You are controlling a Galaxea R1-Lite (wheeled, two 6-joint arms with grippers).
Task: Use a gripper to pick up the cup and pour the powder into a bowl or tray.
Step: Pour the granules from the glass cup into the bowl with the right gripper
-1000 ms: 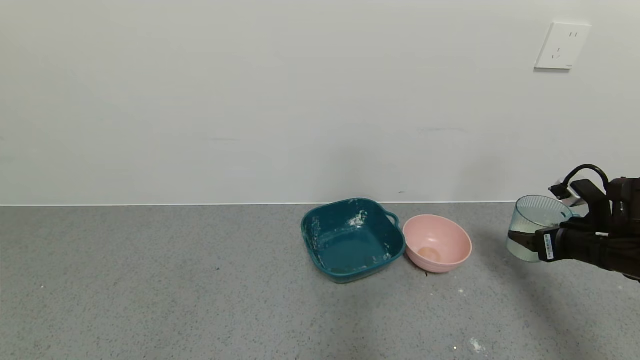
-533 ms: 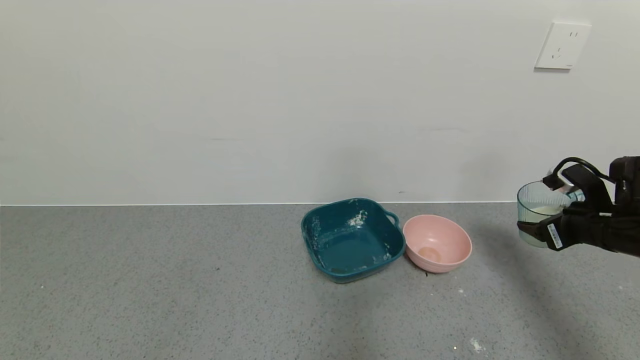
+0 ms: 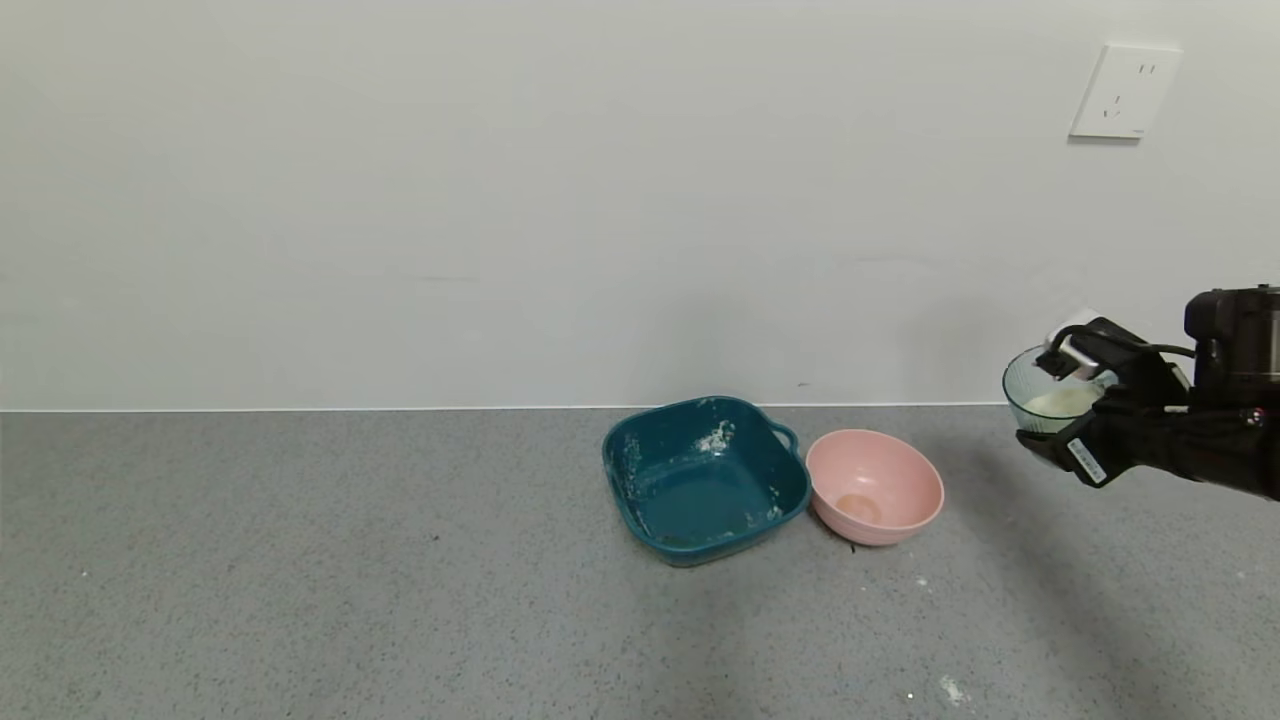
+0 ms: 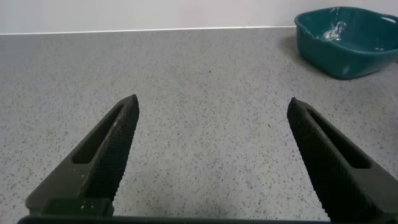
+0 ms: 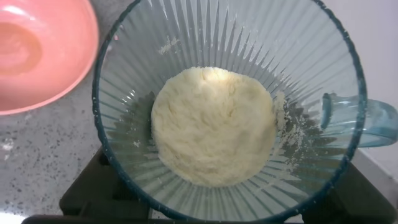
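Observation:
My right gripper (image 3: 1075, 440) is shut on the ribbed pale blue-green cup (image 3: 1040, 395) and holds it in the air at the right, above the counter and to the right of the pink bowl (image 3: 875, 487). The cup is upright or slightly tilted. In the right wrist view the cup (image 5: 205, 37) holds a mound of cream powder (image 5: 212, 126), its handle points away, and the pink bowl (image 5: 43, 50) lies below and beside it. My left gripper (image 4: 211, 134) is open and empty, well above bare counter, out of the head view.
A square dark teal dish (image 3: 705, 480) with white smears stands just left of the pink bowl, also in the left wrist view (image 4: 348, 40). The wall runs along the back of the grey counter (image 3: 300, 560). A few white specks (image 3: 950, 688) lie on the front right.
My right gripper has lifted the cup higher and brought it slightly left toward the pink bowl. The bowl and dish have not moved.

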